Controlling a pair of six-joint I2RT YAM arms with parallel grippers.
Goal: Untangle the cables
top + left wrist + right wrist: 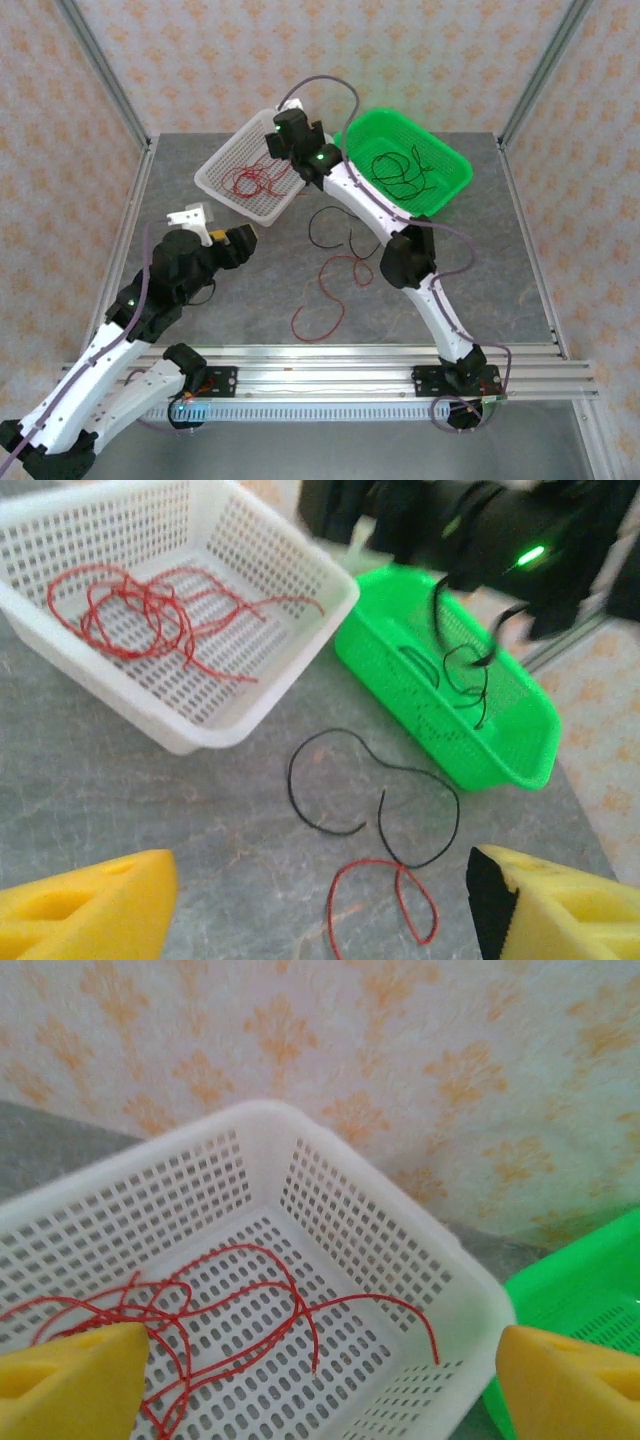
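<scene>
From where I stand, the sorting seems to go by colour, and that explains the layout. The white basket [220, 165] lies at the back left of the tabletop [480, 260] and holds a loose heap of red cables [140, 615]. The green basket [445, 160], just beside it on the right, holds only black cables [395, 170]. Two bins side by side let either arm reach both without crossing far.

The right tool [320, 1380] hangs over the white basket with its jaws spread wide and nothing between them. The red strands lie directly under it on the basket floor, so I judge it is there to deliver red wire rather than fetch it.

The left tool [325, 910] hovers high at the near left, jaws also wide and empty, pointing at what is left on the open tabletop. There, a loose black cable [291, 778] curls just in front of the baskets, and a loose red cable [375, 861] loops nearer the arms. The two lie very close together, and I cannot tell whether they touch or cross.

My guess is that those two strands are the remaining work, and that the wide jaws are set for a pick-up.
</scene>
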